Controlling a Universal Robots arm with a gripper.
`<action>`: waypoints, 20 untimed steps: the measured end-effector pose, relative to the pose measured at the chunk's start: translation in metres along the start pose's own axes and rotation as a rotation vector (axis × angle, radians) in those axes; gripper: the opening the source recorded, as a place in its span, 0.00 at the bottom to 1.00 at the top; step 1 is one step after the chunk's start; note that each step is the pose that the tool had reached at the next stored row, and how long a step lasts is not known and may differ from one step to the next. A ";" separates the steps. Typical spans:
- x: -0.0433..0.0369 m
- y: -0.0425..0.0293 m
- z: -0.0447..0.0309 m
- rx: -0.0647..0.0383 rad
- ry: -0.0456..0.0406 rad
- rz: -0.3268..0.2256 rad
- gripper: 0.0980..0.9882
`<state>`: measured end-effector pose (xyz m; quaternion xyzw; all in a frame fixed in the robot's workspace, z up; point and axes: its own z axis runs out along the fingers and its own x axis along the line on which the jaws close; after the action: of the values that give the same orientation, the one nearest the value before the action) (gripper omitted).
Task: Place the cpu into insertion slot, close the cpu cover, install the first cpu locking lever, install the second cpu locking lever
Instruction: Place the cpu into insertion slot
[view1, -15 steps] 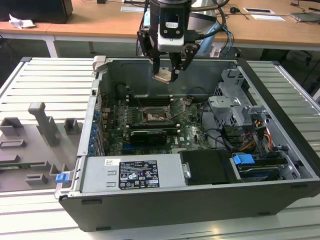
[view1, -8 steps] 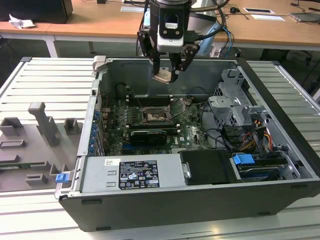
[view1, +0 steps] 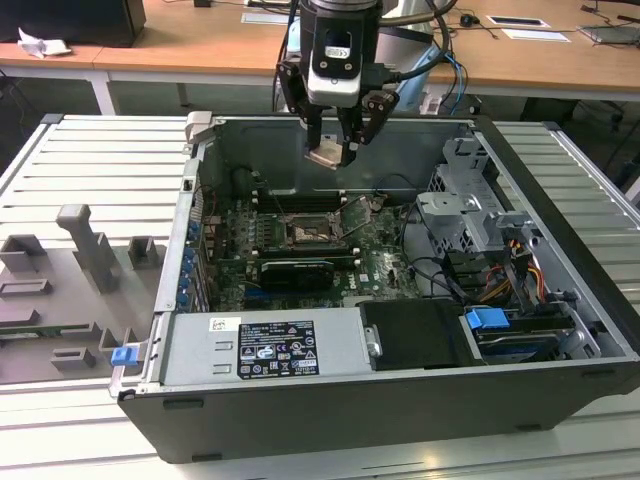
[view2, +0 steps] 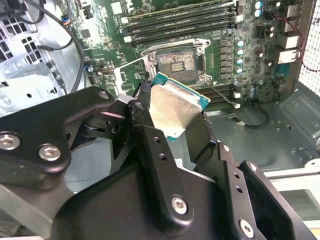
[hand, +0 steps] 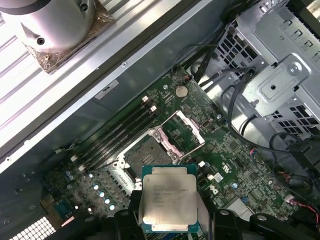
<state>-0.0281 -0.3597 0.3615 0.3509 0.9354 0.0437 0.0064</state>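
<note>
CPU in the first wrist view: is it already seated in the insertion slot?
No, the gripper holds the cpu clear above the motherboard, and the insertion slot lies open and bare.

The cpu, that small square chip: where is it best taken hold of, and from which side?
By two opposite thin edges, coming from above. The cpu is a flat square plate, so its broad faces offer nothing to pinch. The gripper holds it that way now, by its rims, which leaves the underside free to face the open insertion slot below.
</note>
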 end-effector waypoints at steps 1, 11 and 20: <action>0.0000 0.0000 0.0003 0.000 -0.0014 0.016 0.48; 0.0000 -0.0002 0.0019 -0.002 -0.0108 0.123 0.48; -0.0001 -0.0004 0.0050 -0.003 -0.0153 0.175 0.48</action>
<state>-0.0281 -0.3597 0.3565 0.4318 0.9009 0.0428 0.0103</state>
